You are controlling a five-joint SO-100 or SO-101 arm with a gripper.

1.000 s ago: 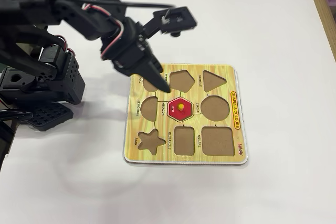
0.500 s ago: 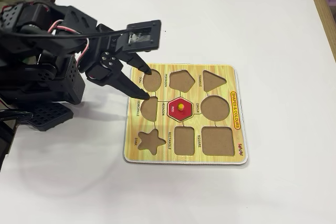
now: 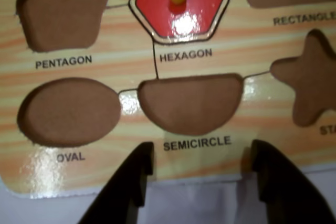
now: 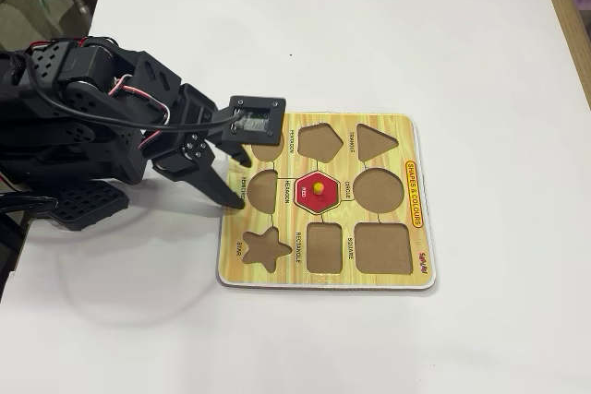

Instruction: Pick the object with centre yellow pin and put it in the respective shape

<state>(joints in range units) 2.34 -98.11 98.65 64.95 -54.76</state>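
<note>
The object with centre yellow pin (image 4: pixel 318 190) is a flat red hexagon with a small yellow knob. It lies flat in the board's middle, inside the recess labelled HEXAGON, whose brown floor it covers. In the wrist view the red piece (image 3: pixel 178 6) is at the top centre, far from the fingers. My gripper (image 4: pixel 238 182) hovers over the left edge of the yellow wood-grain board (image 4: pixel 388 126), beside the semicircle cutout (image 4: pixel 262 190). In the wrist view the gripper (image 3: pixel 202 158) stands open with nothing between its dark fingers (image 3: pixel 137 169).
Empty brown cutouts surround the piece: pentagon (image 3: pixel 63 17), oval (image 3: pixel 68 111), semicircle (image 3: pixel 189 103), star (image 3: pixel 310 82), and circle (image 4: pixel 379 189), square (image 4: pixel 382 248), triangle (image 4: pixel 377 140). The black arm and its base (image 4: pixel 65 136) fill the left. A wooden strip (image 4: pixel 568 6) runs along the table's right edge.
The gripper has swung left and lower, from over the board's upper cutouts to its left edge. The red hexagon has stayed in its recess.
</note>
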